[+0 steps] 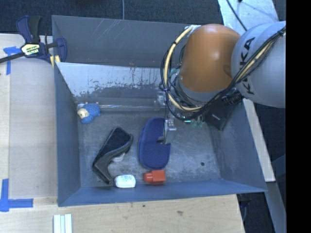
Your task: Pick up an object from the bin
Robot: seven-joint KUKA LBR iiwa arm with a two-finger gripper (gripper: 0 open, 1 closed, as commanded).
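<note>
A dark blue oval pouch [151, 147] lies flat in the middle of the bin floor. My gripper [166, 135] comes down from under the orange dome and stands at the pouch's upper right edge, right against it or just over it. A small red block [155, 177] rests at the pouch's near end. Left of the pouch lies a black wedge-shaped thing [112, 152], with a small white oval piece [125, 181] at its near tip.
A little blue toy with a yellow face [88, 112] sits at the back left, by the sloping wall. The arm and its cables hang over the bin's right half. Bare floor shows right of the pouch.
</note>
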